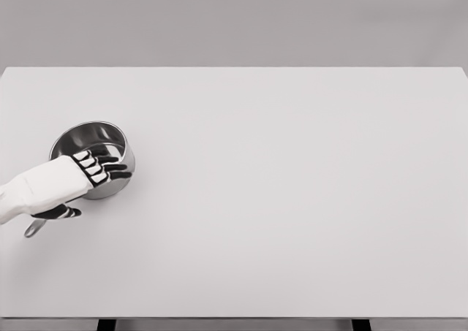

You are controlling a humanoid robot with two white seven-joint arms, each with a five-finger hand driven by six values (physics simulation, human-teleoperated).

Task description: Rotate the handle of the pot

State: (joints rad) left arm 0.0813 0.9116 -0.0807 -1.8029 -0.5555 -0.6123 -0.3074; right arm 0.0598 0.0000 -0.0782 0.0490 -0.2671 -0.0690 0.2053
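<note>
A single head view is provided. The camera sits above the near edge of the table (292, 199) and looks forward and steeply down across its top. The far edge runs level across the upper part of the picture, with a plain grey backdrop (234, 20) behind it. The near edge lies just above the bottom border. The tabletop fills most of the picture from a moderate distance. The left arm (36, 192) enters at the lower left.

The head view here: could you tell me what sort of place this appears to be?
Probably a bare simulated test bench, not a real kitchen: a plain white table against a featureless grey backdrop, holding only a steel pot with the left robot hand over its rim.
</note>
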